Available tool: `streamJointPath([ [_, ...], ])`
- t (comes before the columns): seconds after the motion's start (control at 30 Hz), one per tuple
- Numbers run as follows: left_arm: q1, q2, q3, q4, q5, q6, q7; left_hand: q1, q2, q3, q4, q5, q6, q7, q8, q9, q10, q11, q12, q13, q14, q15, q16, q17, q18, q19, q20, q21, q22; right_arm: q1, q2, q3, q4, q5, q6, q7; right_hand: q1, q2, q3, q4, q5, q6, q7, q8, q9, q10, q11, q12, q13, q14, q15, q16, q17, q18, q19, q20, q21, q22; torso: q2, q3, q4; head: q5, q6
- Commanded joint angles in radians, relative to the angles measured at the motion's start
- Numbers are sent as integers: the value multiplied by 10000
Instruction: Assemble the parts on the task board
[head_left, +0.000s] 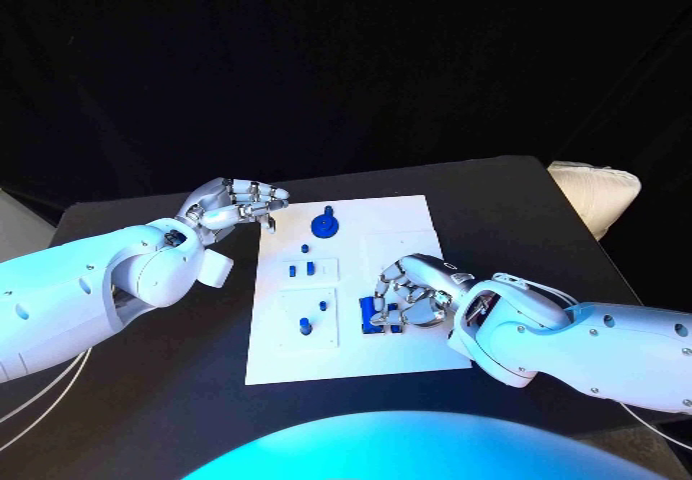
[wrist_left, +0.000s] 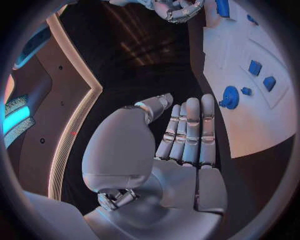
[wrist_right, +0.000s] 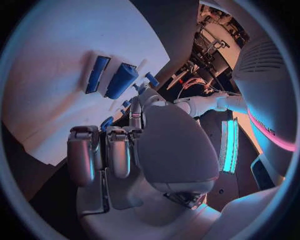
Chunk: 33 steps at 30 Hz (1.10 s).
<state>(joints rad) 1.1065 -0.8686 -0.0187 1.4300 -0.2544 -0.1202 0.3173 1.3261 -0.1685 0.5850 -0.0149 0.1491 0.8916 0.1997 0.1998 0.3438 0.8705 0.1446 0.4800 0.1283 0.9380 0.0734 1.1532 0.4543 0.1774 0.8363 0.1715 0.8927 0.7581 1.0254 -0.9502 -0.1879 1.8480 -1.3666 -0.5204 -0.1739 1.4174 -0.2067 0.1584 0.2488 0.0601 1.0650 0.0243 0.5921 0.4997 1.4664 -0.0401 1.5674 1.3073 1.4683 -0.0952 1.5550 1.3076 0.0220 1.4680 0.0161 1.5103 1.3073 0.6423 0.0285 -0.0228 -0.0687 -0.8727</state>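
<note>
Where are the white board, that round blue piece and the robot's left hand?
task board (head_left: 389, 215), head view, bare upper right part.
round blue part (head_left: 327, 225), head view, its disc.
left hand (head_left: 235, 205), head view, back of the hand.

left hand (head_left: 235, 205) empty, fingers straight and close together, left arm (head_left: 87, 285) reaching in low, right hand (head_left: 408, 292) palm down, fingers curled under, grasp unclear

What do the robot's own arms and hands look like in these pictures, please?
Both arms have smooth, rounded white shells with small dark dots along them. The left hand and right hand are silver metal with segmented fingers. Thin pale cables trail beneath the left arm.
</note>
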Motion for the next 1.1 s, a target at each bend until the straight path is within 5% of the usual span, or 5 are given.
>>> streamJointPath([
  [0.03, -1, 16, 6, 23, 50, 146, 66, -49, 57, 2, 32, 68, -44, 5, -16, -9, -96, 9, 13, -17, -74, 21, 22, -17, 62, 66, -2, -62, -15, -41, 75, -1, -27, -951, 461, -320, 125, 22, -55, 10, -45, -63, -32, 68, 42, 1044, -60, 34, 2635, 943, -80, -23, 2274, -113, 898, -87, 46, 2461, 2, 11, -9, 0, 1],
  [1.1, -14, 6, 6, 27, 50, 164, 61, -58, 48, 2, 54, 68, -74, 13, -26, -22, -109, 14, 21, -23, -77, 26, 31, -22, 62, 78, 3, -88, -33, -141, 366, 0, -261, -2101, -141, -1404, 600, 221, 100, 106, -14, -119, -97, 243, 175, 1044, -121, 34, 2635, 953, -134, -4, 2312, -142, 935, -140, 195, 2511, -12, -7, -6, 11, 1],
])
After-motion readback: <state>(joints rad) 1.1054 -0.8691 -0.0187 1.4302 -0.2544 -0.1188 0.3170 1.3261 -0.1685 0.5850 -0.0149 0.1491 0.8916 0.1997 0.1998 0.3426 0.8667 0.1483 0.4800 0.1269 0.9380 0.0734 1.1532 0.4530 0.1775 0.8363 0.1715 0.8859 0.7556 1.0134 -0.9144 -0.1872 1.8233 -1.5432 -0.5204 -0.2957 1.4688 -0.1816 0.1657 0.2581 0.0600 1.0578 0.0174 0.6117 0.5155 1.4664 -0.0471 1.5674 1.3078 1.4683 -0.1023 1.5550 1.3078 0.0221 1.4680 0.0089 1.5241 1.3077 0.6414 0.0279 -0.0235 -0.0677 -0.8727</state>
